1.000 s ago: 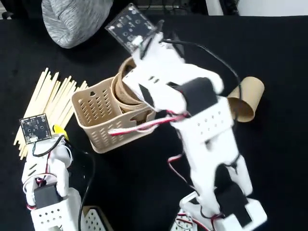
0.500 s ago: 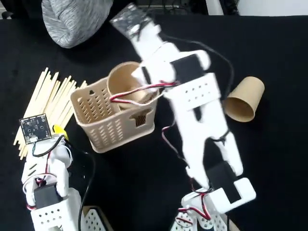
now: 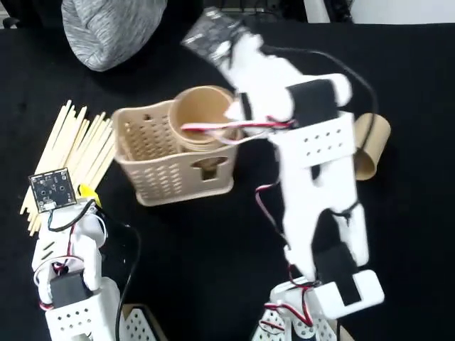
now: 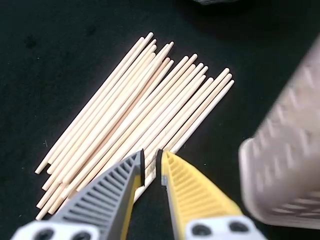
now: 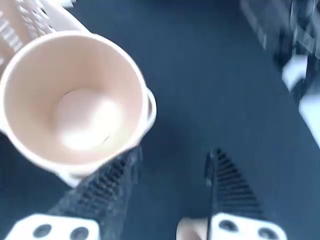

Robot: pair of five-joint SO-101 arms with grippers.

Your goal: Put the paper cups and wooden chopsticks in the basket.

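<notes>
We find a stack of paper cups upright in the basket and another cup lying on the worktop. Right arm's jaws stand apart beside the basket; left arm's jaws are nearly together over the wooden chopsticks.

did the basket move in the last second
Yes. The basket has turned to sit squarer and shifted slightly upward in the high view, judged against the wooden chopsticks, which stayed put.
</notes>
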